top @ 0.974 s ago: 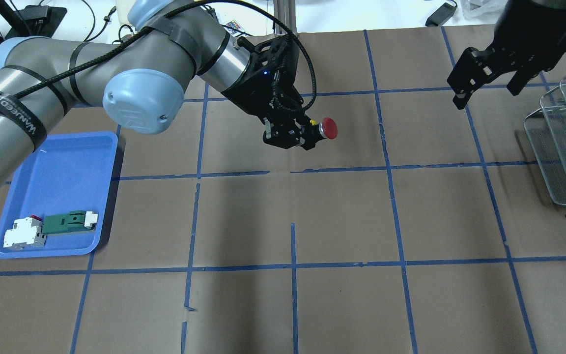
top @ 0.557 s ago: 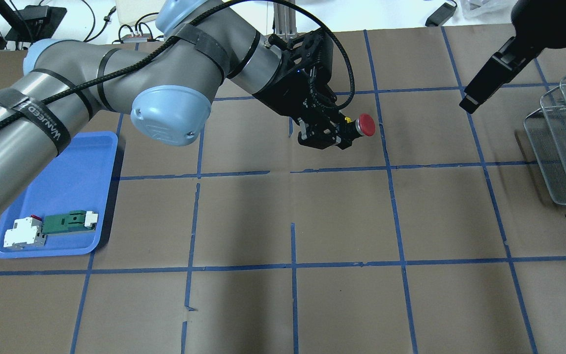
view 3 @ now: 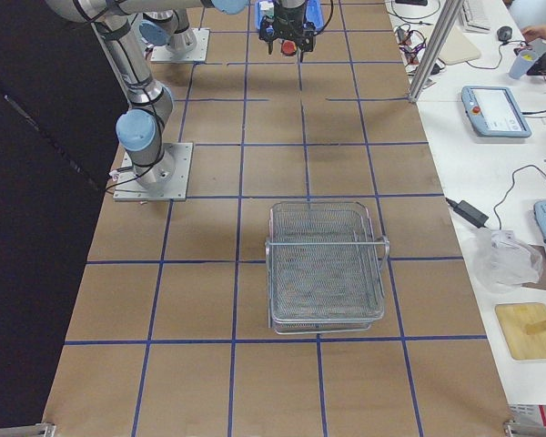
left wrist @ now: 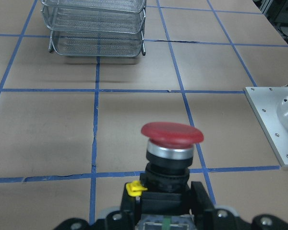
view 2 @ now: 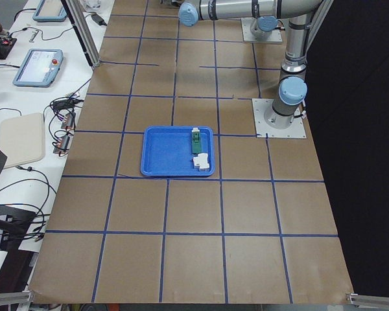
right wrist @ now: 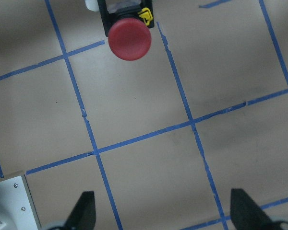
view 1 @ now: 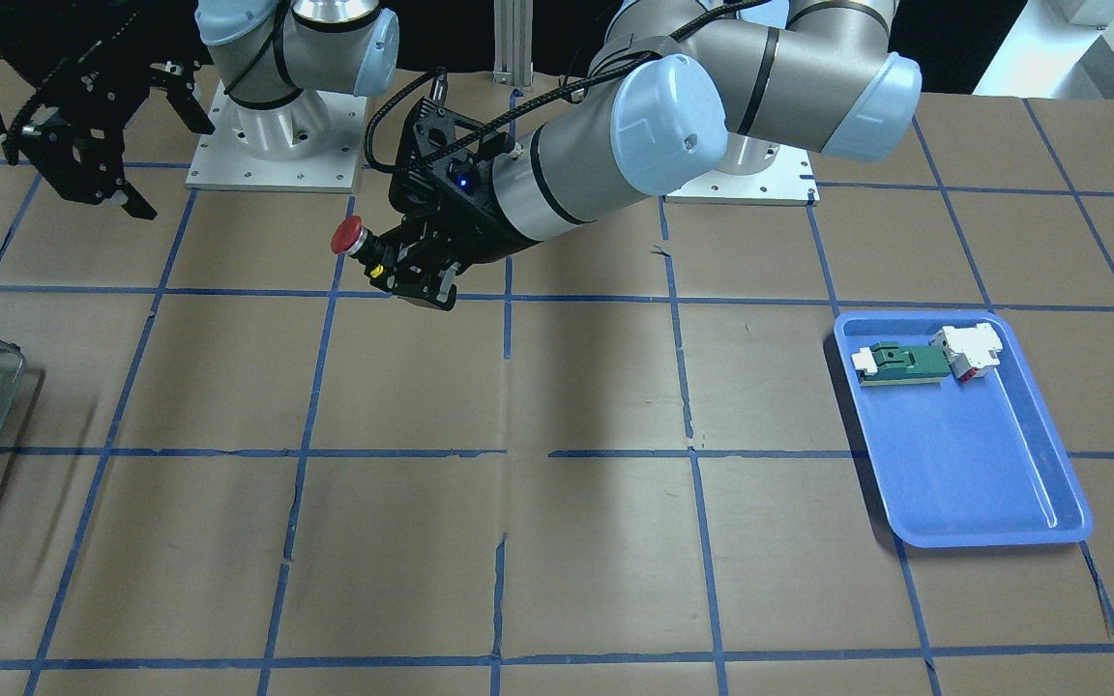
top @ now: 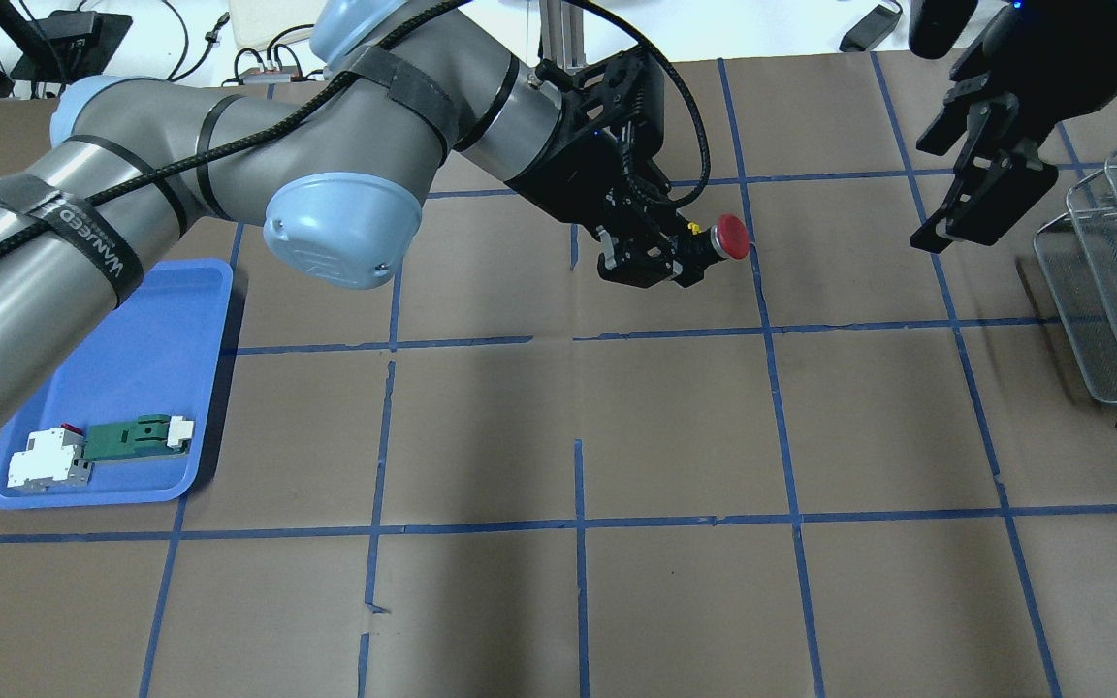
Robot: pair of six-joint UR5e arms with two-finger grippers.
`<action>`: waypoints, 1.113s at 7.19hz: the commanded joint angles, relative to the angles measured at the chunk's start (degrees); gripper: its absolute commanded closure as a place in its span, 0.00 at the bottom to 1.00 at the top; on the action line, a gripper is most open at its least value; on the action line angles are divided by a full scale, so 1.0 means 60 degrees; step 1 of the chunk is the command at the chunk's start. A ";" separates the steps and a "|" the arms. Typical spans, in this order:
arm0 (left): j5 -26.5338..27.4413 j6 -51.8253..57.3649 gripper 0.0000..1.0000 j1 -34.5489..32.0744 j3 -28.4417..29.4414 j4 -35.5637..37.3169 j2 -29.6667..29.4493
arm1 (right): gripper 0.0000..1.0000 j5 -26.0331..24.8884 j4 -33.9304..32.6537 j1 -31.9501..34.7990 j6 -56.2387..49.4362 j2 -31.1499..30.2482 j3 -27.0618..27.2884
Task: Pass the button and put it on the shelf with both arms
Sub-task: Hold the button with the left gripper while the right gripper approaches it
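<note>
The button (top: 731, 237), red cap on a black body, is held above the table in my left gripper (top: 680, 264), which is shut on the body with the cap pointing right, toward the right arm. It also shows in the front view (view 1: 348, 235), the left wrist view (left wrist: 172, 134) and the right wrist view (right wrist: 129, 38). My right gripper (top: 951, 184) hangs open and empty well to the right of the button, apart from it. Its fingertips (right wrist: 84, 211) stand wide apart. The wire shelf (top: 1116, 291) stands at the table's right edge, beyond the right gripper.
A blue tray (top: 132, 339) at the left holds a green-and-white block (top: 137, 436) and a white block with red (top: 45, 460). The shelf also shows in the left wrist view (left wrist: 96, 28) and the right-side view (view 3: 326, 273). Brown paper with blue tape lines covers the table.
My left arm carried the button to the right, toward the right arm. My right gripper turned at the wrist and now hangs with its fingers pointing almost straight down.
</note>
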 commanded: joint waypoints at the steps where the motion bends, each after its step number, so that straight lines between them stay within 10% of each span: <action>1: -0.0409 0.0018 1.00 -0.0015 -0.0050 0.0023 0.0034 | 0.00 0.1247 -0.0049 0.0016 -0.1315 -0.0019 0.0107; 8: -0.1043 0.0018 1.00 -0.0089 -0.0241 0.0023 0.0267 | 0.00 0.3260 -0.0268 0.0016 -0.3341 -0.0208 0.1204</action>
